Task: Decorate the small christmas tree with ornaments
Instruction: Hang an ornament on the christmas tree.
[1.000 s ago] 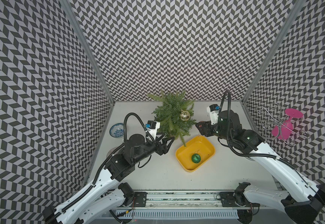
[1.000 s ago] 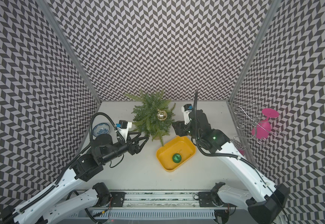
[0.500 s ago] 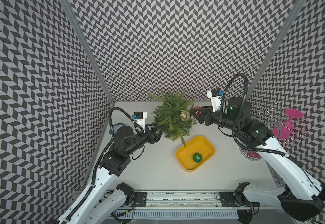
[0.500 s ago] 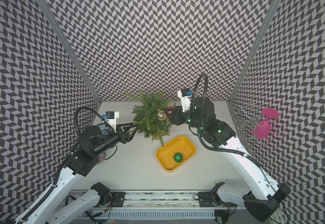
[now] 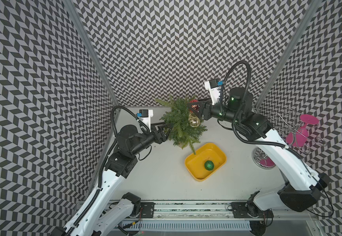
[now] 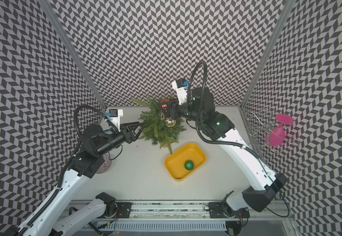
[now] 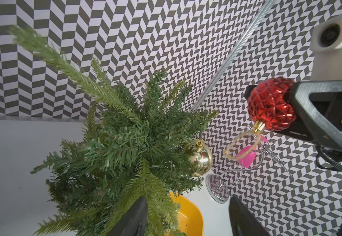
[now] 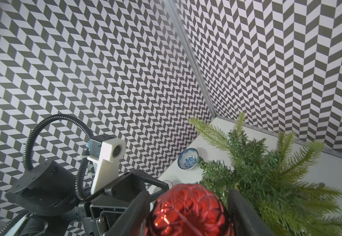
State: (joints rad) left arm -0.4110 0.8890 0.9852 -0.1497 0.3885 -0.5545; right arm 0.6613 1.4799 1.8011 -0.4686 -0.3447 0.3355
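The small christmas tree [image 5: 181,126] [image 6: 157,128] stands at the back of the table. A shiny gold ornament [image 5: 194,122] [image 7: 200,161] hangs on its right side. My right gripper [image 5: 193,106] [image 8: 188,214] is shut on the red patterned ornament [image 7: 270,106] [image 8: 188,208], held high beside the tree's top right. Its string loop [image 7: 241,147] dangles free. My left gripper [image 5: 171,125] [image 7: 186,218] is open at the tree's left side, with a branch lying against one finger [image 7: 133,220]. The glittery green ornament [image 5: 209,165] [image 6: 189,165] lies in the yellow tray [image 5: 217,153].
A wire rack with pink glasses [image 5: 296,132] stands at the right wall on a round base [image 5: 263,161]. A blue-and-white bowl [image 8: 188,162] sits near the back left corner. A round glass dish [image 6: 104,165] lies under my left arm. Patterned walls close in on three sides.
My right arm has lifted the red ornament from beside the tray up and left to the tree's top. My left gripper has risen along the tree's left side, its jaws narrowing slightly.
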